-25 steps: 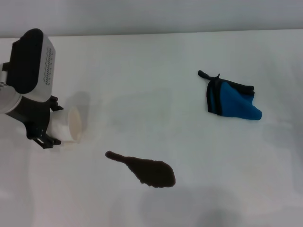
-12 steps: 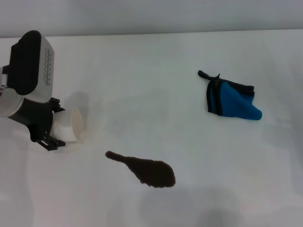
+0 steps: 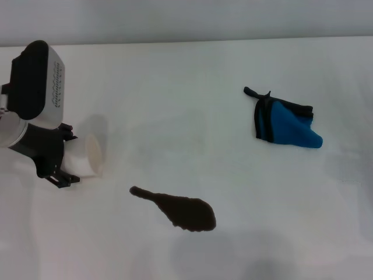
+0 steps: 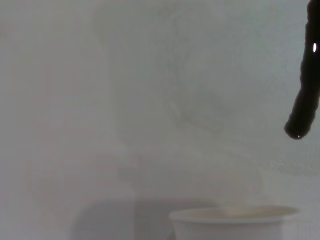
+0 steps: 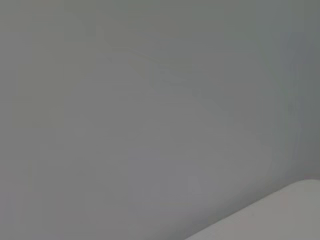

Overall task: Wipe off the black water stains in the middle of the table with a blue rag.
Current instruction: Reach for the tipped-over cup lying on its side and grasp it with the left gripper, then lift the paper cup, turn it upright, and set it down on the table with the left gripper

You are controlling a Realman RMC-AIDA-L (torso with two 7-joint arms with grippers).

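Head view: glossy, seemingly tadpole-shaped stain (image 3: 178,210).

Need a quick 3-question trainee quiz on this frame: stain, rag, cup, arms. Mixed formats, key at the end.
1. True or false: the blue rag lies on top of the black water stains.
2. Multiple choice: what does the left gripper hold? A) the blue rag B) a white paper cup tipped on its side C) nothing
3. Fill in: in the head view, the right gripper is ____.

Key
1. False. The rag lies apart from the stain, farther back and toward the robot's right on the table; the stain is unwiped.
2. B. Its mouth faces the stain's thin tail.
3. Not in view. Its wrist camera shows only a blank grey surface and a pale corner.
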